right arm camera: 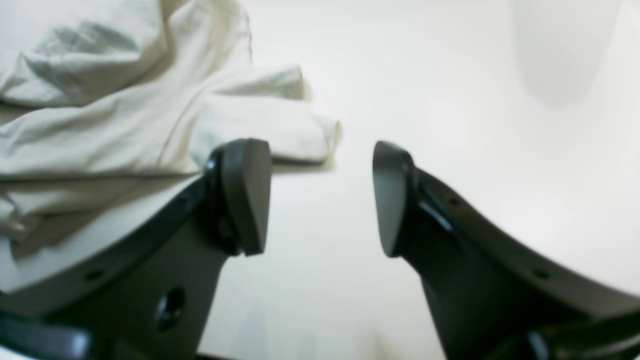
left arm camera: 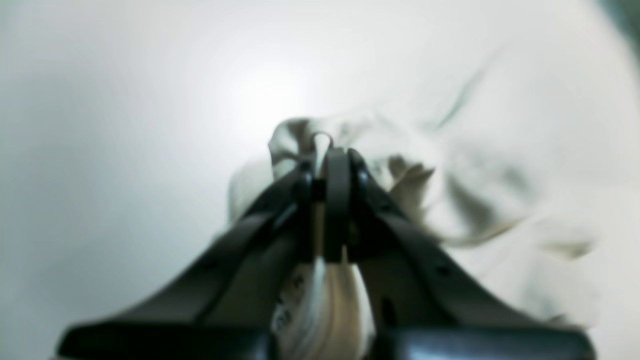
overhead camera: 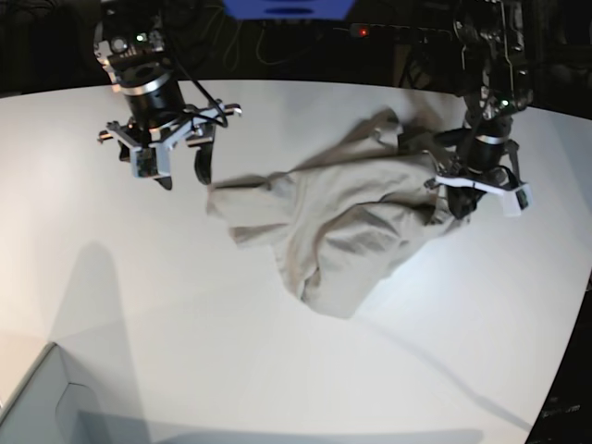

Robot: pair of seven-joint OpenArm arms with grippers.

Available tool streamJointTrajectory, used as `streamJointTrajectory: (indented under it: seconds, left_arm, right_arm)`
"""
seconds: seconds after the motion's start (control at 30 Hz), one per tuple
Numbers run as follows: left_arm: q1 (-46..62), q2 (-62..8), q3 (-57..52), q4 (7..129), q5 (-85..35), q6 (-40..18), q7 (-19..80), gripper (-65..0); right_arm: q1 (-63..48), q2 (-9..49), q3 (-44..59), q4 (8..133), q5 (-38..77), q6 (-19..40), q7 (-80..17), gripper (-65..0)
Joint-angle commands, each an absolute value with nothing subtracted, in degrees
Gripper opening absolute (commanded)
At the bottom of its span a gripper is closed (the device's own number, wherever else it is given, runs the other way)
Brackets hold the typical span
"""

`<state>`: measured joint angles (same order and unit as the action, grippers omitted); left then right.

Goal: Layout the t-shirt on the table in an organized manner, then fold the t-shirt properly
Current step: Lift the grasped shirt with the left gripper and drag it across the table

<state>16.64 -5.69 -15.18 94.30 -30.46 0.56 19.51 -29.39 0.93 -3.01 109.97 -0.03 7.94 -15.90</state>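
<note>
The beige-grey t-shirt (overhead camera: 351,222) lies crumpled in a heap on the white table (overhead camera: 231,351). My left gripper (overhead camera: 450,209), on the right of the base view, is shut on a bunch of the shirt's right edge. The left wrist view shows its jaws closed (left arm camera: 330,150) with cloth (left arm camera: 450,200) pinched between them and hanging behind. My right gripper (overhead camera: 183,176) is open and empty just left of the shirt's left edge. In the right wrist view (right arm camera: 320,197) the jaws stand wide apart above bare table (right arm camera: 450,125), with the shirt (right arm camera: 100,125) at the upper left.
A pale grey box corner (overhead camera: 46,407) sits at the front left of the table. Dark cables and equipment lie beyond the far edge (overhead camera: 305,37). The table's curved edge runs down the right side (overhead camera: 578,305).
</note>
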Motion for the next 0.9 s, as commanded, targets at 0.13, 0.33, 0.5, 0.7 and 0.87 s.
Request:
streamJointTrajectory:
  seconds: [0.13,0.33,0.5,0.7,0.87]
  left_arm:
    - [9.5,-6.3,-15.0,106.5,-30.1,0.1,18.2,-64.9]
    - [-2.6,-7.6,-13.0,108.8,-29.9,0.1,18.3,-64.9]
    - [-7.5,-8.0,-9.5,106.3,-29.9,0.1,18.3,-64.9]
    - [-11.5,-8.0,-4.5,99.6,-30.0,0.1,17.7,-64.9]
    - [-19.7,-8.3,-3.4,98.9,-30.0,0.1,18.2,-64.9]
  right_arm:
    - [-28.7,1.6,-2.2,111.1,0.0,8.9,-14.5,-31.9]
    - [-28.5,2.1,3.4,111.2,0.0,8.9,-14.5,-31.9]
    - [-28.5,2.1,8.3,111.2,0.0,8.9,-14.4,-31.9]
    - [-28.6,1.7,10.1,111.3,0.0,8.9,-14.4,-31.9]
    - [-28.5,1.6,10.4,111.3,0.0,8.9,-14.4,-31.9]
